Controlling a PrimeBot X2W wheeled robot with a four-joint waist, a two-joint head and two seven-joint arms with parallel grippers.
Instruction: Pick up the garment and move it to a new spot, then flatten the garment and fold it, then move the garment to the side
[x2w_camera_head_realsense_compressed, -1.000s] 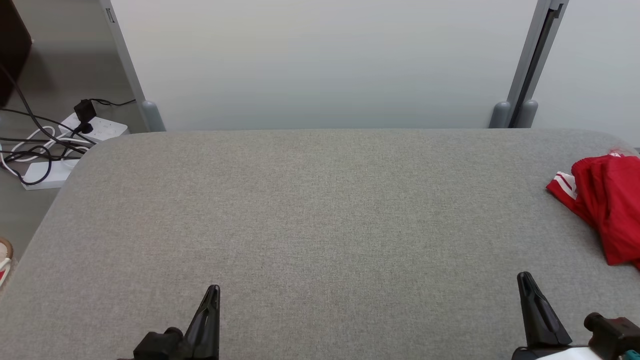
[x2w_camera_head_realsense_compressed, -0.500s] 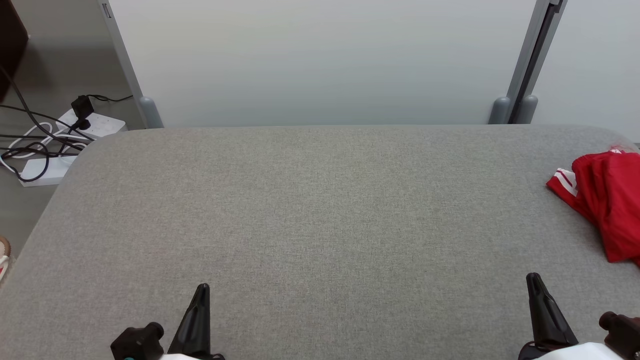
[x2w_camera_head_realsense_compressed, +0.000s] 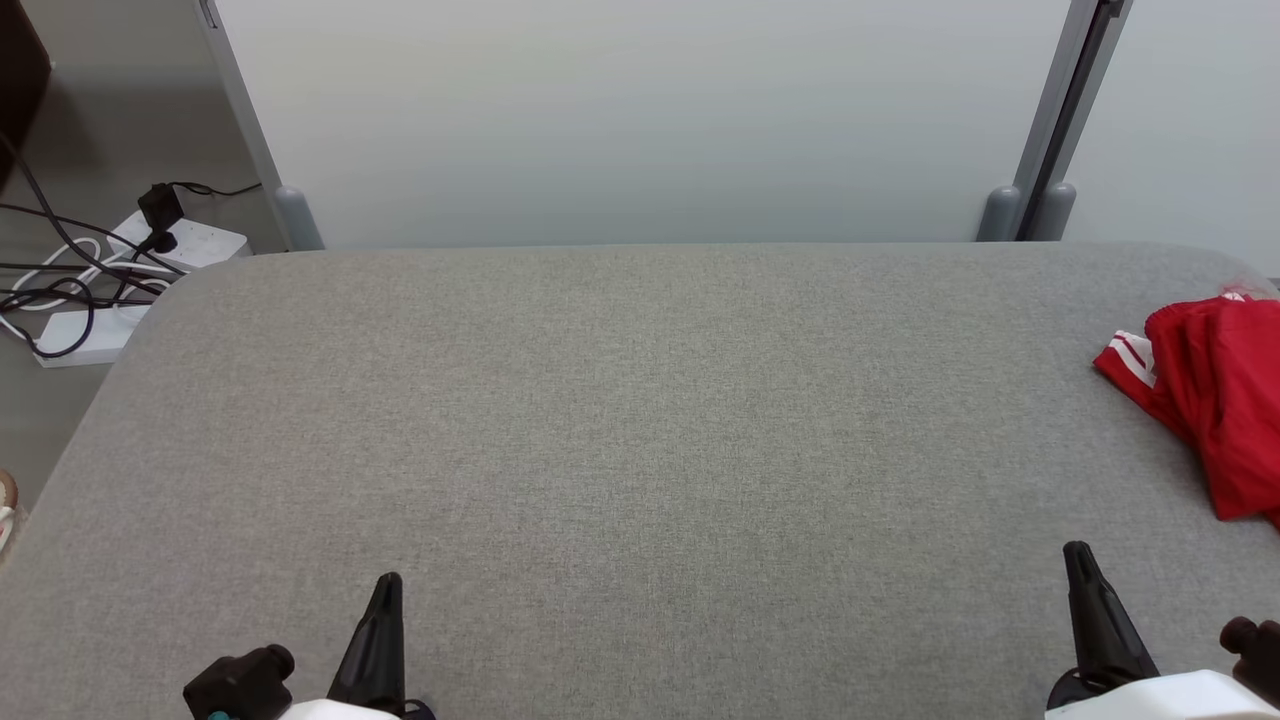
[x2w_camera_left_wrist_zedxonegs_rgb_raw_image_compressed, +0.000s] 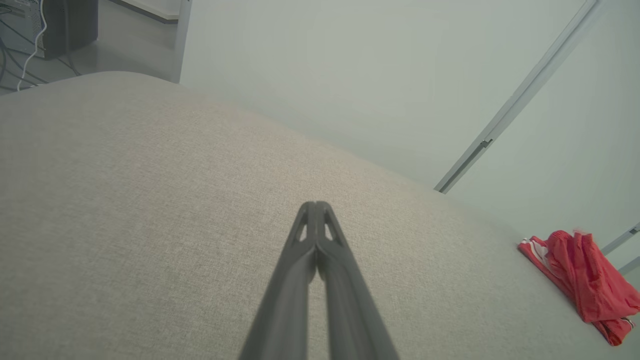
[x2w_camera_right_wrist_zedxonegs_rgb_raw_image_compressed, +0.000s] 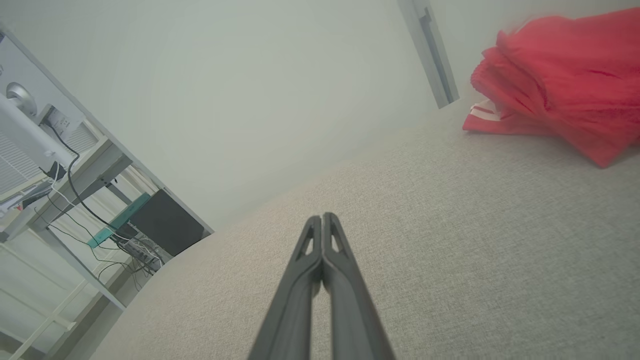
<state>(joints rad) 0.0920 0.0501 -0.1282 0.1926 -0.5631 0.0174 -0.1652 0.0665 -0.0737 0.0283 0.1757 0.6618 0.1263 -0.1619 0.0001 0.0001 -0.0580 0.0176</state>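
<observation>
A red garment (x2w_camera_head_realsense_compressed: 1215, 395) with white stripes lies bunched at the right edge of the grey padded table (x2w_camera_head_realsense_compressed: 640, 420), partly cut off by the head view's border. It also appears far right in the left wrist view as the garment (x2w_camera_left_wrist_zedxonegs_rgb_raw_image_compressed: 582, 280) and upper right in the right wrist view as the garment (x2w_camera_right_wrist_zedxonegs_rgb_raw_image_compressed: 560, 80). My left gripper (x2w_camera_head_realsense_compressed: 388, 585) is shut and empty near the front left. My right gripper (x2w_camera_head_realsense_compressed: 1078, 552) is shut and empty at the front right, short of the garment. Both pairs of fingers press together, seen as the left gripper (x2w_camera_left_wrist_zedxonegs_rgb_raw_image_compressed: 316, 206) and the right gripper (x2w_camera_right_wrist_zedxonegs_rgb_raw_image_compressed: 321, 218).
White power strips with dark cables (x2w_camera_head_realsense_compressed: 110, 280) lie on the floor beyond the table's left corner. A pale partition wall (x2w_camera_head_realsense_compressed: 640, 120) with grey posts stands behind the table. A desk with cables (x2w_camera_right_wrist_zedxonegs_rgb_raw_image_compressed: 65, 170) appears at left in the right wrist view.
The head camera has shifted a little, so the table sits slightly higher in view. Both grippers have moved slightly apart, the left one leftward and the right one rightward. Both stay shut.
</observation>
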